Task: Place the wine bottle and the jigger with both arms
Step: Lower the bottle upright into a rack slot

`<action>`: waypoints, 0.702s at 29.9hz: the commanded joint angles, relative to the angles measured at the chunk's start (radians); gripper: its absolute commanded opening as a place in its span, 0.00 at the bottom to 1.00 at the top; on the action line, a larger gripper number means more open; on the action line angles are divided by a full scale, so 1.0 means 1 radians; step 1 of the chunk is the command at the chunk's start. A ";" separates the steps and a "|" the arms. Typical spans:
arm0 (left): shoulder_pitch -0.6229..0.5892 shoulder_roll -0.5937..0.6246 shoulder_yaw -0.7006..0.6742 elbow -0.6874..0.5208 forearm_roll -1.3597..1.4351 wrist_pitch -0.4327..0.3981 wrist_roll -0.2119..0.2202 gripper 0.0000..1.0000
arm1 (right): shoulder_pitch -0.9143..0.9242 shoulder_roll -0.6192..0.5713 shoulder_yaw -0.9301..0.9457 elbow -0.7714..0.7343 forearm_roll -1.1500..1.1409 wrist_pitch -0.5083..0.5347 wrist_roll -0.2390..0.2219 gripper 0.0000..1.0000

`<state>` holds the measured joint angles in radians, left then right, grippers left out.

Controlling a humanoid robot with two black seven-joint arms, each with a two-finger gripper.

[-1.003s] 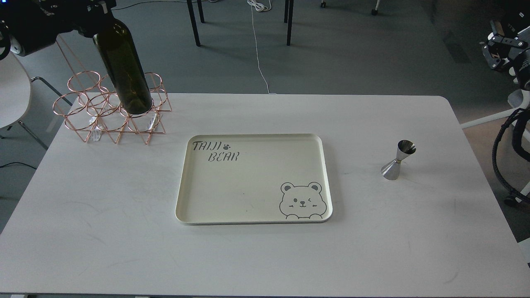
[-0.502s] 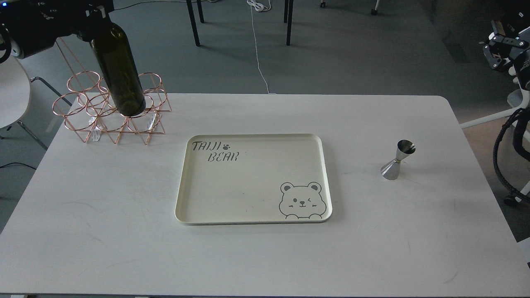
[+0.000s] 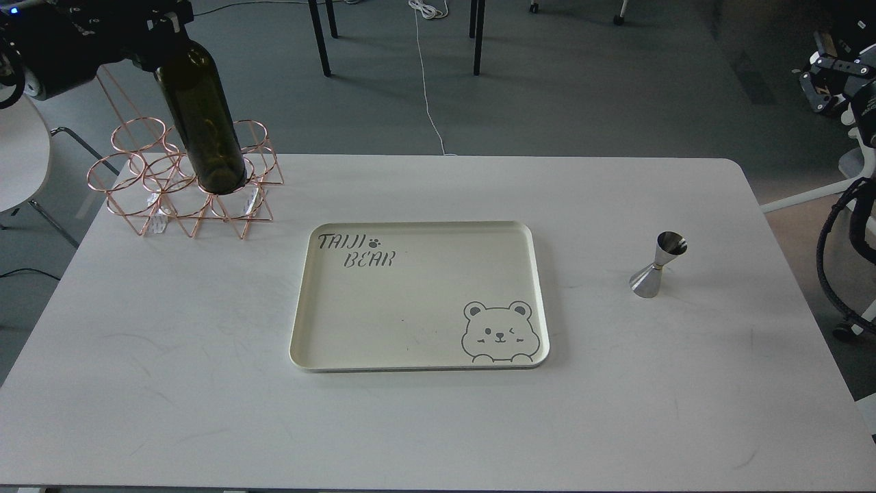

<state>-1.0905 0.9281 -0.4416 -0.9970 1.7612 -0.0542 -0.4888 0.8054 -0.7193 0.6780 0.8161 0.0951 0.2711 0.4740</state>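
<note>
The wine bottle (image 3: 204, 116), dark olive-green, hangs tilted at the far left, its base over the copper wire rack (image 3: 185, 185). My left gripper (image 3: 161, 20) is shut on the bottle's upper part at the top left corner; the neck is hidden by it. The jigger (image 3: 657, 263), small and silver, stands upright on the white table (image 3: 205, 383) at the right, apart from both arms. My right gripper (image 3: 831, 85) sits at the far right edge, off the table; its fingers cannot be told apart.
A cream tray (image 3: 419, 356) with a bear drawing and "TAIJI BEAR" lettering lies in the table's middle, with nothing on it. Black chair legs (image 3: 321, 41) and a white cable (image 3: 428, 89) are on the floor behind. A white chair (image 3: 20, 157) stands at the left.
The bottle has shifted slightly over the rack: a little down. The jigger, tray and right arm have stayed put.
</note>
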 commanded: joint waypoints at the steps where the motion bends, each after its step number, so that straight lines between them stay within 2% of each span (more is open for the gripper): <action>1: 0.001 0.000 0.001 0.000 -0.002 0.000 0.000 0.11 | 0.000 0.000 0.002 0.002 0.000 -0.001 0.000 0.97; 21: 0.049 -0.005 0.003 0.014 -0.009 0.007 0.000 0.14 | 0.000 0.000 0.002 0.002 0.000 -0.001 0.000 0.97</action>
<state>-1.0448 0.9250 -0.4390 -0.9913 1.7524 -0.0515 -0.4884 0.8053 -0.7196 0.6789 0.8177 0.0951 0.2700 0.4737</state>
